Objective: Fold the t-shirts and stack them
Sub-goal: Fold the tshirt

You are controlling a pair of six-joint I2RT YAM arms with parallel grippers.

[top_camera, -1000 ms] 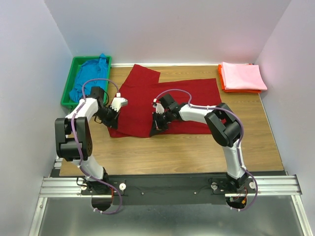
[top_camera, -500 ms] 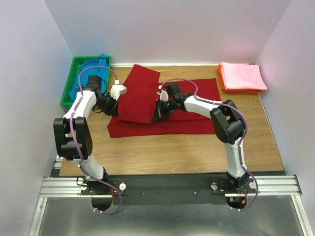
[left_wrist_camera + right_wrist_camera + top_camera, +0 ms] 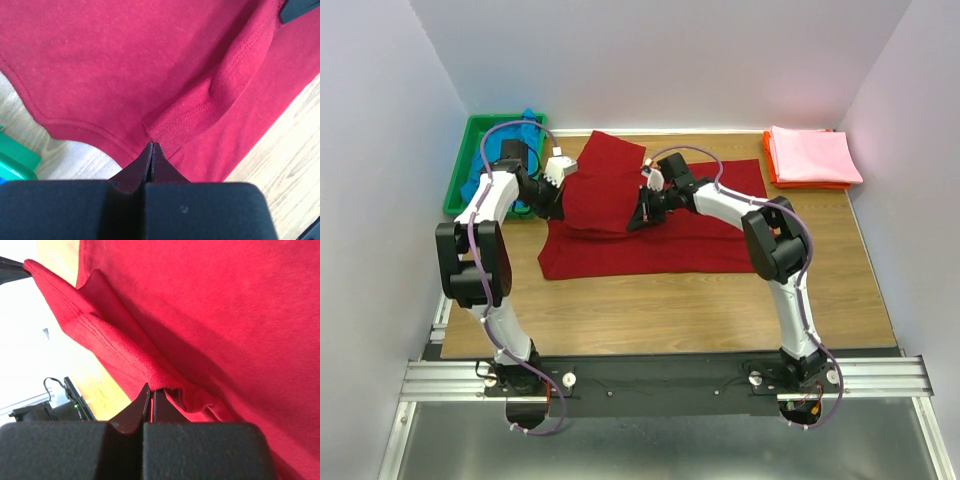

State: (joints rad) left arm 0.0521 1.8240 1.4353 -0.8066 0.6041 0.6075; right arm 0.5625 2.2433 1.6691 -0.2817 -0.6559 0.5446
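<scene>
1. The dark red soft cloth t-shirt (image 3: 660,245) lay spread over the far middle of the brown wooden desk (image 3: 720,310), with one layer raised and doubled toward the far left between the two arms
2. The left tool (image 3: 151,149) was pressed together on the stitched hem at a corner of that raised layer, with only a thin edge of cloth caught between its tips; just beyond the pinch the hem buckled into a small ridge
3. The right tool (image 3: 151,391) was likewise pinching a hemmed edge of the red shirt, and the cloth sagged away from it in a loose fold
4. Judging from the sag and creases, the shirt was light, limp and not fragile. It would drape instead of holding a shape, so it would follow only where it was pinched and droop between the two holds
5. The stitched hem looked the best place to take hold, being thicker and less likely to slide out of closed tips than a single layer. Two holds well apart on one edge should give a straight fold line
6. With so little cloth in each pinch, a quick pull could tug the hem free
7. The bright blue cloth t-shirt (image 3: 528,120) lay bunched in the green plastic bin (image 3: 455,190) at the far left, and the light pink cloth t-shirt (image 3: 815,155) lay folded on the thin orange tray (image 3: 772,175) at the far right
</scene>
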